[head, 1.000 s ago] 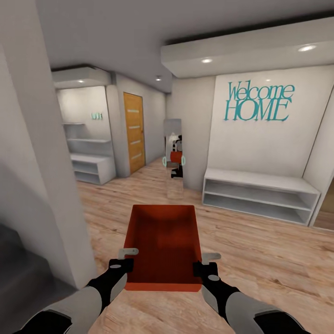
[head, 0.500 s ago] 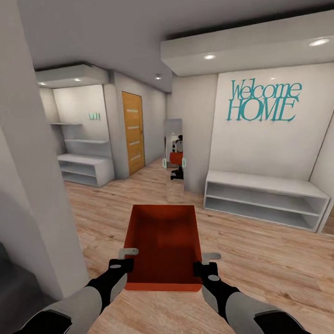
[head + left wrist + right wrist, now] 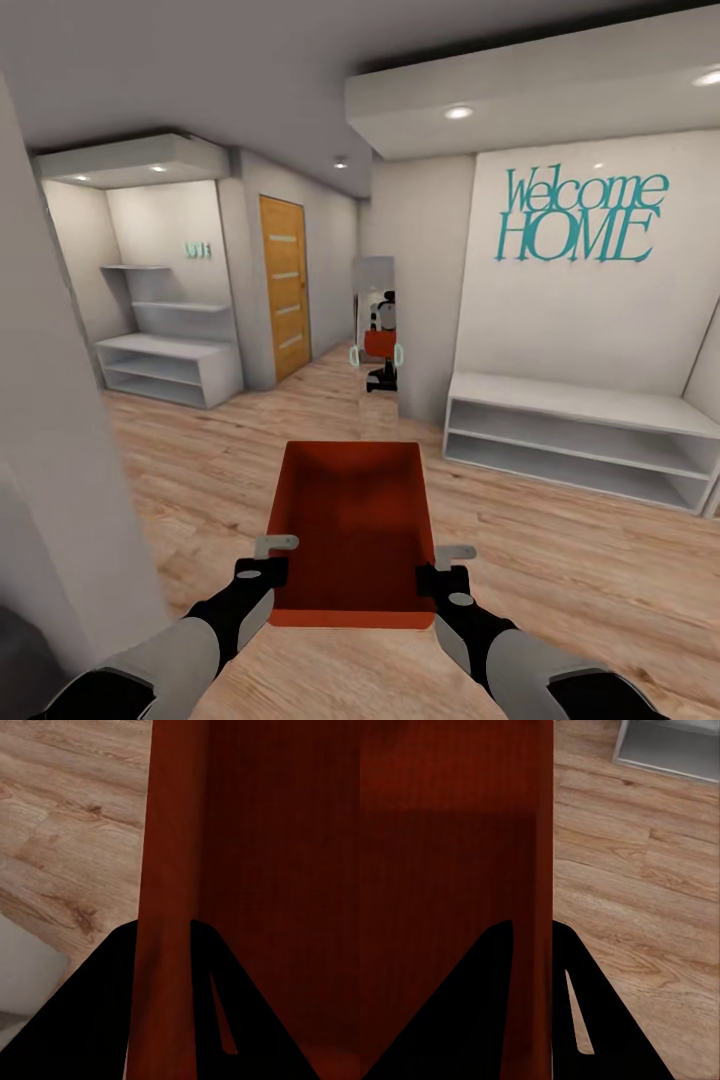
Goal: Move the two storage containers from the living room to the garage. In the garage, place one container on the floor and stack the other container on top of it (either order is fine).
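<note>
I carry one orange-red storage container (image 3: 350,525) in front of me, held level above the light wood-plank flooring. My left gripper (image 3: 272,548) is shut on its left wall, and in the left wrist view that wall (image 3: 169,945) runs between the two dark fingers. On the opposite side my right gripper (image 3: 446,556) is shut on the right wall (image 3: 536,945). The bin is lidless and holds nothing. The other container is out of view, and so is the garage.
A pale wall corner (image 3: 60,480) stands close at my left. Ahead are a tall mirror (image 3: 375,340) showing my reflection, a honey-brown door (image 3: 285,285), a low white shelf bench (image 3: 580,440) under the "Welcome HOME" lettering, and white shelving (image 3: 165,365) at the back left.
The whole view has shifted as I roll forward: the left wall corner slides toward the edge of the frame and the back-left alcove opens up. The container stays the same in both grippers.
</note>
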{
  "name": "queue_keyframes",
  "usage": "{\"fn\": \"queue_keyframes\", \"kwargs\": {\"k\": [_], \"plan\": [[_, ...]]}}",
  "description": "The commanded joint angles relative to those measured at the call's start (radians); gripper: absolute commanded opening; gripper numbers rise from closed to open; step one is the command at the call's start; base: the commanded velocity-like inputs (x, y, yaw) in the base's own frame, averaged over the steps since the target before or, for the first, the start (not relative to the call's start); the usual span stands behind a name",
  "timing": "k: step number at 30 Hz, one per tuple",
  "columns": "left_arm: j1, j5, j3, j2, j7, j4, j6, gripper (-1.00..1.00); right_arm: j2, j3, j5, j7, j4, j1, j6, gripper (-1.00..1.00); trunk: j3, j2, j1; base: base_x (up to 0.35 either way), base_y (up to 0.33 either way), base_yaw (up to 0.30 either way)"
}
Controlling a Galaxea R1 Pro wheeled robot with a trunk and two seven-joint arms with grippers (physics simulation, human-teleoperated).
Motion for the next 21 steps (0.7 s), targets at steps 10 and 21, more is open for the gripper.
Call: {"fn": "queue_keyframes", "kwargs": {"k": [10,21], "plan": [[-0.002,-0.018,0.015,0.003,0.032,-0.005,0.005,-1.00,-0.013,0.010,-0.015,-0.009,0.022,-0.001,-0.004,-1.00,-0.001,-0.001,0.001,0.324,0.000,0.000],[-0.002,-0.018,0.015,0.003,0.032,-0.005,0.005,-1.00,-0.014,0.010,-0.015,-0.009,0.023,-0.001,-0.004,-1.00,-0.001,-0.001,0.001,0.324,0.000,0.000]]}}
